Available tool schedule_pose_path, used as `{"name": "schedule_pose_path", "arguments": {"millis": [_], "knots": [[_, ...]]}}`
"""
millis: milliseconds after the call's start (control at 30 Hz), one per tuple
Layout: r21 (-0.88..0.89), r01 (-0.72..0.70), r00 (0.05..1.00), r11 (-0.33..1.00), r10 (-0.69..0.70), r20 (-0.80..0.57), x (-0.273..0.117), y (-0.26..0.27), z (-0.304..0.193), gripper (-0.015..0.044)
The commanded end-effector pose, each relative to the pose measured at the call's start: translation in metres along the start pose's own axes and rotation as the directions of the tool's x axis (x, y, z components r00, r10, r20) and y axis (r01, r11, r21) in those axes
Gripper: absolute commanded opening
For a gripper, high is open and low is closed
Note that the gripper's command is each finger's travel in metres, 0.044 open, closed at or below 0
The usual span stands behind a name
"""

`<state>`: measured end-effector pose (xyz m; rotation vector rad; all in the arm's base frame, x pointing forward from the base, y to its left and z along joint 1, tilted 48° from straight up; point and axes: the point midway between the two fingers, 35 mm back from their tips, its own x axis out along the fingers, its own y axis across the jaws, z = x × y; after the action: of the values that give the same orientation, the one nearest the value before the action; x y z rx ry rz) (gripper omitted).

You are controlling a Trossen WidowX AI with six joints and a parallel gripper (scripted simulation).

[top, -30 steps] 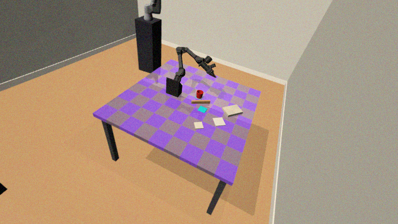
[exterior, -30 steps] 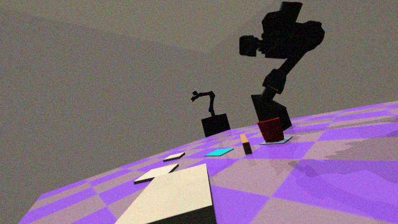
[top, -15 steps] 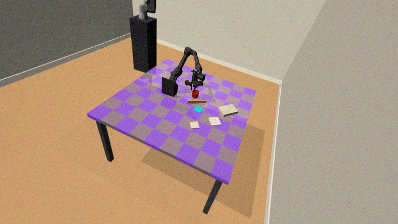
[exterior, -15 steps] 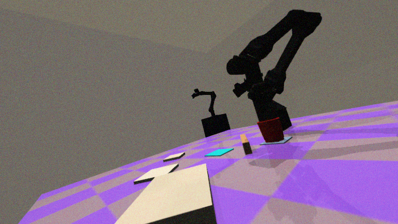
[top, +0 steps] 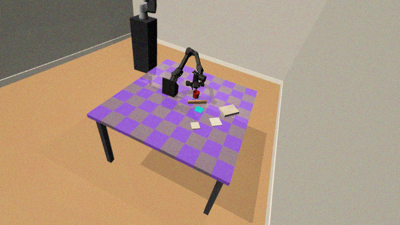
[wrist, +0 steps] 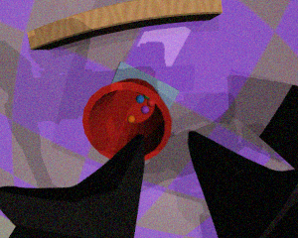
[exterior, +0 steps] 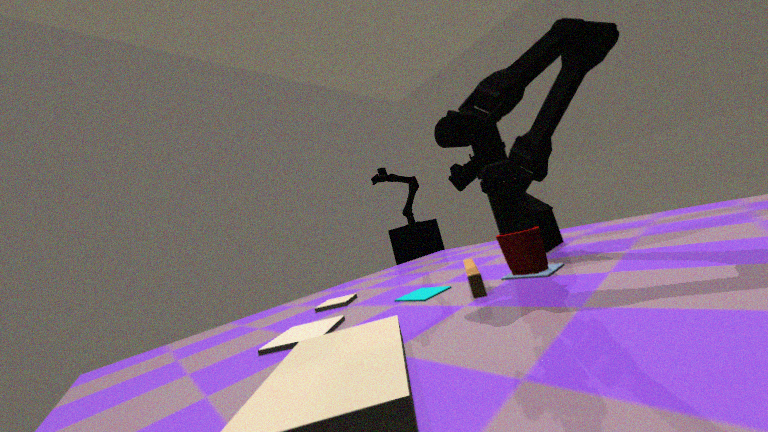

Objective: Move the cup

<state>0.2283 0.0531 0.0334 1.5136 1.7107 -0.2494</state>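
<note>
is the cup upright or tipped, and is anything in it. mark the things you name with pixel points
Upright, with marbles in it: the cup [top: 196, 94] [exterior: 523, 253] [wrist: 96, 136] stands base down on its pad [exterior: 555, 270] [wrist: 167, 94], and the wrist view shows marbles [wrist: 140, 99] inside.

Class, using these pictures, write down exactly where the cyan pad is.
In the top view, the cyan pad lies flat on the checkered table, just below the wooden bar.

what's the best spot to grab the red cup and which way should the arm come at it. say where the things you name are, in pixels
Best grip is probably the near wall of the red cup [top: 196, 94] [exterior: 523, 252] [wrist: 96, 141], from above, one finger inside and one outside. It stands upright, open at the top and wider at the rim, and the marbles [wrist: 141, 104] lie low inside, toward the wooden bar [wrist: 129, 19], away from the tool [wrist: 165, 139].
</note>
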Motion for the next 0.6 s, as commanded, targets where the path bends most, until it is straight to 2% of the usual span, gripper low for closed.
{"name": "schedule_pose_path", "arguments": {"millis": [0,567], "knots": [[0.008,0.006,1.000,1.000,-0.005,-0.007,0.008,-0.002,0.000,0.0148],[0.009,0.006,1.000,1.000,-0.006,-0.006,0.035,-0.001,0.001,0.0148]]}}
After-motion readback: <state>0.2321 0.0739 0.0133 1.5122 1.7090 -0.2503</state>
